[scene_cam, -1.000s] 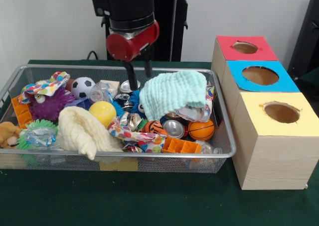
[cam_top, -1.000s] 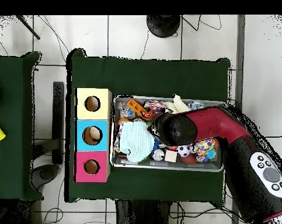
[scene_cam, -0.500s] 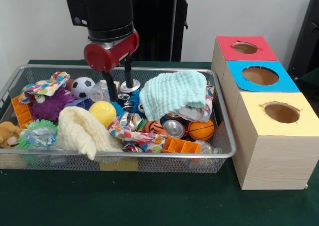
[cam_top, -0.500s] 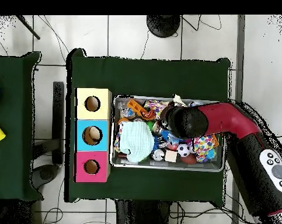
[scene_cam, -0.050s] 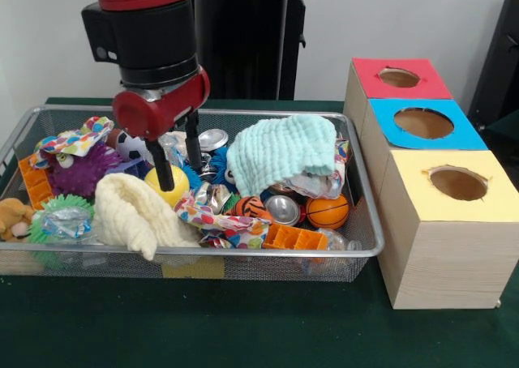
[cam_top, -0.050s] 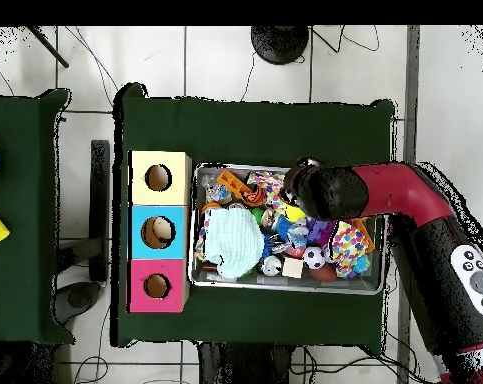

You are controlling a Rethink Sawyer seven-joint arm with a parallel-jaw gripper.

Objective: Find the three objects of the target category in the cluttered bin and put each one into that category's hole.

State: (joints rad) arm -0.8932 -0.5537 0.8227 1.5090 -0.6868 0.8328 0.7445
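- The gripper (scene_cam, -0.050s: pixel 177 167) hangs above the bin (scene_cam, -0.050s: pixel 366 246) with its two fingers spread apart and nothing between them.
- The yellow ball (scene_cam, -0.050s: pixel 168 184) sits behind the fingertips, toward the back of the bin: on camera one finger covers part of it, the other stands just to its right, and the ball lies lower and behind the gap between them. I judge a short move back over it, then a straight drop, would bracket it.
- Being round, the ball has no long axis to line up with.
- Just beside the ball lie a cream cloth (scene_cam, -0.050s: pixel 134 212) on the camera's left and a soccer ball (scene_cam, -0.050s: pixel 128 143) behind, partly hidden by the wrist.
- Farther along the bin: a crushed can (scene_cam, -0.050s: pixel 283 209), a tiger ball (scene_cam, -0.050s: pixel 250 207), a basketball (scene_cam, -0.050s: pixel 328 211), and a mint cloth (scene_cam, -0.050s: pixel 282 153) draped over more clutter.
- Which category is the target is not shown; balls are my guess.
- Beside the bin stand three boxes, red (scene_cam, -0.050s: pixel 400 78), blue (scene_cam, -0.050s: pixel 424 123) and yellow (scene_cam, -0.050s: pixel 458 182), each with a hole on top; overhead, something pale shows in the blue hole (cam_top, -0.050s: pixel 159 232).
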